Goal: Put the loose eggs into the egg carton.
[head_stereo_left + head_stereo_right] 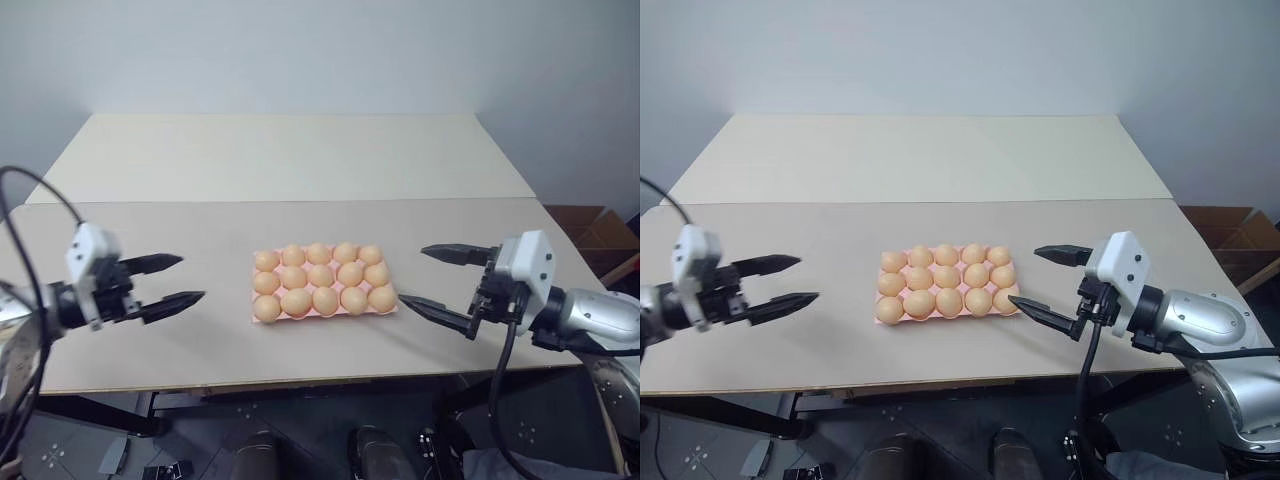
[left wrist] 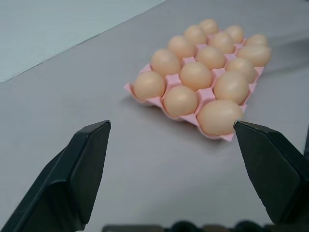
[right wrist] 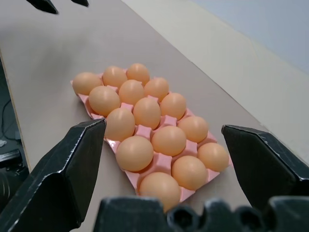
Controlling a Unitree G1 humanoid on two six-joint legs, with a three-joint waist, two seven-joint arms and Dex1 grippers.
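My left hand (image 1: 172, 282): fingers spread wide, nothing between them; it hovers at the left-centre of the frame, well apart from the carton and pointing toward it.
My right hand (image 1: 435, 280): fingers also spread wide and empty; it hangs at the right-centre of the frame, its lower fingertip just beside the carton's near right corner.
The egg carton (image 1: 258, 319): pink tray lying flat on the surface (image 1: 180, 225), in the middle of the frame between my two hands.
The loose eggs (image 1: 321, 275): I count fifteen, three rows of five, one seated in every cup; I see none lying on the surface.
Step in hand: I judge the filling finished, with both hands clear of the tray.
Next move: probably nothing more to carry; I would keep my right fingertip from nudging the tray's corner as I draw back.
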